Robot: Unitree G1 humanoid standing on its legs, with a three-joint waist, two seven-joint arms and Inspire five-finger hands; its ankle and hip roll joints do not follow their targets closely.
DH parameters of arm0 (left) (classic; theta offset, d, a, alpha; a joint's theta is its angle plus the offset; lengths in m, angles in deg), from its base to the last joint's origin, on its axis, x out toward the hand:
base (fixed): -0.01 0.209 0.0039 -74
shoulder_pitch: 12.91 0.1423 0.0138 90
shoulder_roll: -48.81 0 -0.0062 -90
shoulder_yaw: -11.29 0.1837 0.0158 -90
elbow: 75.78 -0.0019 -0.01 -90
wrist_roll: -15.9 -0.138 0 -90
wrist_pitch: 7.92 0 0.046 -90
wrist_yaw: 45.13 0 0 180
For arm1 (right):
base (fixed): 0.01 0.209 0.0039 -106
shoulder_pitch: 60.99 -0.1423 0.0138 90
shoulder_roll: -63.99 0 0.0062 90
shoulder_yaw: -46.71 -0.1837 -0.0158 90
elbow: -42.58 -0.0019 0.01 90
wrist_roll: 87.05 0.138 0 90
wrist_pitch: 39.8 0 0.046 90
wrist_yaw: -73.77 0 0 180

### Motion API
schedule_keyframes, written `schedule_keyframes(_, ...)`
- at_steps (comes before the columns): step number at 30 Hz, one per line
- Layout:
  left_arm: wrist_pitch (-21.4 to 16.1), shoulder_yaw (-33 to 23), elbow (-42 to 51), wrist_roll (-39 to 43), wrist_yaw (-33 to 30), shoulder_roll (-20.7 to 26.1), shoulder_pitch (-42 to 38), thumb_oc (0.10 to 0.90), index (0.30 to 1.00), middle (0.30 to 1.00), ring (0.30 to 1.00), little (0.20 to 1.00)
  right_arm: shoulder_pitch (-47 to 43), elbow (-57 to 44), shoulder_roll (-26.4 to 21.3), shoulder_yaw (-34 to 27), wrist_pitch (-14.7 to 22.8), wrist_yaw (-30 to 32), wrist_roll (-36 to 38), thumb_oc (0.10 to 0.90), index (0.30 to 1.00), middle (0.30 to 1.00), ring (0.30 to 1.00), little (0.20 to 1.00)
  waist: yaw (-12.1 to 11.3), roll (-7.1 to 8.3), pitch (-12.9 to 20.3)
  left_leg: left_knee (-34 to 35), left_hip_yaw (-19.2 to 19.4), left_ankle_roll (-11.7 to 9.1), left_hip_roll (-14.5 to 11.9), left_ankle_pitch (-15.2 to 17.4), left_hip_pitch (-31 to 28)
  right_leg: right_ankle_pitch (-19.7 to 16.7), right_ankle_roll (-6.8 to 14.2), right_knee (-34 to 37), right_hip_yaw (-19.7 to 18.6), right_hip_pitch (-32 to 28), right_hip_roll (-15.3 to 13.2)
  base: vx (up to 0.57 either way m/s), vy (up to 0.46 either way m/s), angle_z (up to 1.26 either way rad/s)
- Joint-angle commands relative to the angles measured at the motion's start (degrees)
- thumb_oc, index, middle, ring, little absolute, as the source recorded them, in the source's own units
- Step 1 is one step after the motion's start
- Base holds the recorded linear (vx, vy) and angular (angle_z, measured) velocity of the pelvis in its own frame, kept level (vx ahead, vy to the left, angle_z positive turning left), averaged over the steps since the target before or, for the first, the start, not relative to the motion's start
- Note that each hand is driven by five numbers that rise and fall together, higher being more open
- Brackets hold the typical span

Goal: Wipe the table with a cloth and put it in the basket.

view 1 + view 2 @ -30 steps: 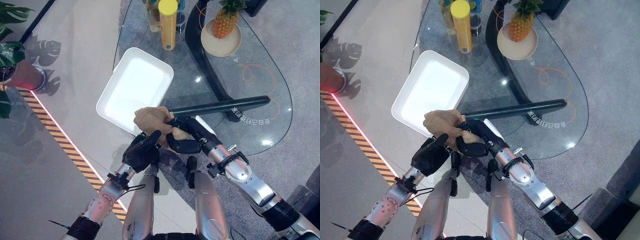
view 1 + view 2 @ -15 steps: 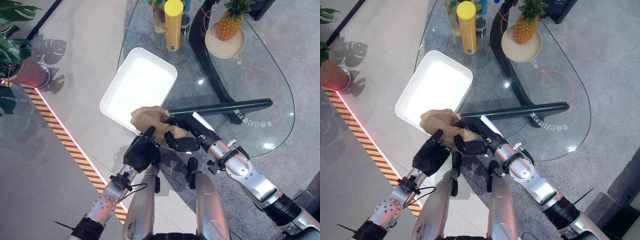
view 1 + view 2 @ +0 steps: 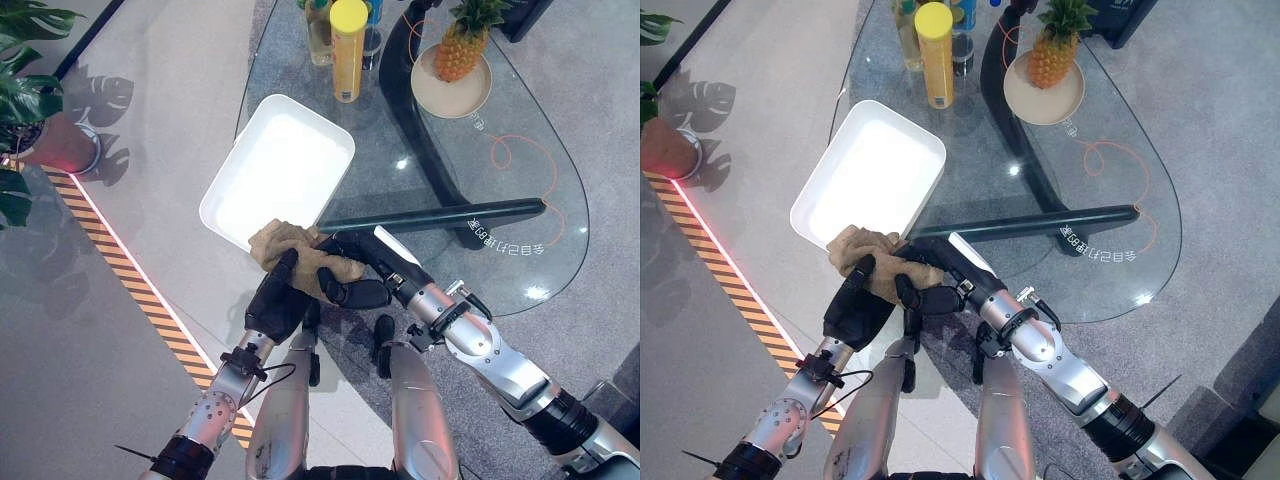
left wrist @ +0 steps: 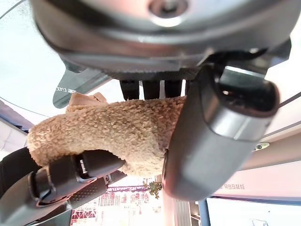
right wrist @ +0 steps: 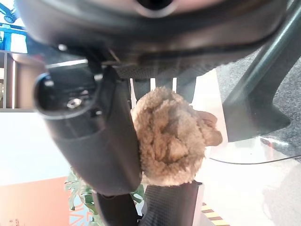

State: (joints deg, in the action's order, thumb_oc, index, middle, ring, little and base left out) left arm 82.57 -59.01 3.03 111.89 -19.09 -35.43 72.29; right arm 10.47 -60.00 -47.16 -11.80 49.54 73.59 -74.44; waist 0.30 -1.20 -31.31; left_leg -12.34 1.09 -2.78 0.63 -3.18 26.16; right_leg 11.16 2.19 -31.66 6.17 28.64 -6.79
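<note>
The tan cloth (image 3: 300, 256) is held bunched in the air above the near edge of the glass table (image 3: 520, 200), partly over the near corner of the white basket (image 3: 280, 170). The right hand (image 3: 362, 275) grasps it, fingers and thumb curled round the wad. The left hand (image 3: 276, 303) meets it from below, thumb and fingers closed on the same cloth. A yellow bottle (image 3: 348, 45) and a pineapple (image 3: 460, 40) on a plate (image 3: 450, 95) stand near the table's far edge.

Mirrored white lettering on the glass table (image 3: 520, 170), not legible, small label on yellow bottle (image 3: 347, 45), unreadable
</note>
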Motion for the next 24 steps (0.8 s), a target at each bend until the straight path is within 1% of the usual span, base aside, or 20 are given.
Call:
schedule_keyframes(1,0.85,-1.23,12.94,4.35,9.87,-1.89,-3.53,0.1,0.3,0.3,0.3,0.2,-1.04,-4.42,1.16,0.21,2.75,-0.75,0.02,0.1,0.3,0.3,0.3,0.2,0.55,2.81,1.52,-12.16,1.12,3.85,4.68,6.41,3.19,-11.09,0.33,18.71,-4.59,-6.77,4.19,0.0,0.0,0.0)
schedule_keyframes(3,0.84,-1.21,13.02,4.4,9.78,-1.89,-3.51,0.1,0.3,0.3,0.3,0.2,-1.02,-4.49,1.18,0.04,2.67,-0.38,0.1,0.1,0.3,0.3,0.3,0.2,0.55,2.81,1.52,-12.2,1.11,3.86,4.68,6.45,3.2,-11.09,0.33,18.73,-4.6,-6.82,4.2,0.0,0.0,0.0)
schedule_keyframes(4,0.85,-1.21,12.78,4.54,9.93,-1.91,-3.46,0.1,0.3,0.3,0.3,0.2,-0.88,-4.19,1.31,-0.19,2.96,1.32,0.34,0.1,0.3,0.3,0.3,0.2,0.57,2.82,1.52,-12.33,1.11,3.83,4.64,6.52,3.2,-11.11,0.36,18.76,-4.64,-6.94,4.16,0.0,0.0,0.0)
schedule_keyframes(6,0.81,-1.2,12.64,4.39,9.93,-2.08,-3.41,0.1,0.3,0.3,0.3,0.2,-0.74,-3.93,1.58,-0.39,3.24,2.61,0.33,0.1,0.3,0.3,0.3,0.2,0.58,2.85,1.52,-12.31,1.12,3.84,4.6,6.55,3.12,-11.11,0.38,18.82,-4.66,-7.06,4.15,0.0,0.0,0.0)
schedule_keyframes(7,0.73,-1.22,12.73,4.21,9.97,-2.2,-3.17,0.1,0.3,0.3,0.3,0.2,-0.32,-3.82,2.01,-1.01,3.99,4.39,-0.54,0.16,0.352,0.352,0.352,0.26,0.61,2.9,1.52,-12.29,1.12,3.85,4.58,6.63,3.1,-11.14,0.42,18.97,-4.69,-7.19,4.19,0.0,0.0,0.0)
schedule_keyframes(8,0.62,-1.27,12.78,4.19,9.97,-2.35,-3.02,0.1,0.3,0.3,0.3,0.2,0.03,-4.06,2.37,-1.42,4.51,5.29,-1.63,0.8,0.9,0.9,0.9,0.9,0.72,2.92,1.52,-12.34,1.2,3.84,4.47,6.71,3.12,-11.14,0.47,18.92,-4.72,-7.06,4.22,0.0,0.0,0.0)
schedule_keyframes(17,0.46,-2.08,13.26,3.44,9.71,-2.74,-2.1,0.1,0.3,0.3,0.3,0.2,1.91,-5.7,2.59,-5.51,6.69,9.78,-1.59,0.8,0.9,0.9,0.9,0.9,1.2,3.14,1.52,-12.21,1.5,3.98,4.19,7.01,2.89,-11.36,0.69,19.32,-5.19,-7.34,4.31,0.0,0.001,0.0)
schedule_keyframes(24,0.74,-2.76,13.45,2.84,9.64,-3.08,-1.47,0.1,0.3,0.3,0.3,0.2,3.37,-6.49,3.29,-8.1,8.05,11.55,-1.93,0.8,0.9,0.9,0.9,0.9,1.43,3.31,1.52,-12.26,1.72,4.15,3.99,7.27,2.92,-11.52,0.84,19.51,-5.44,-7.38,4.35,0.0,0.0,0.0)
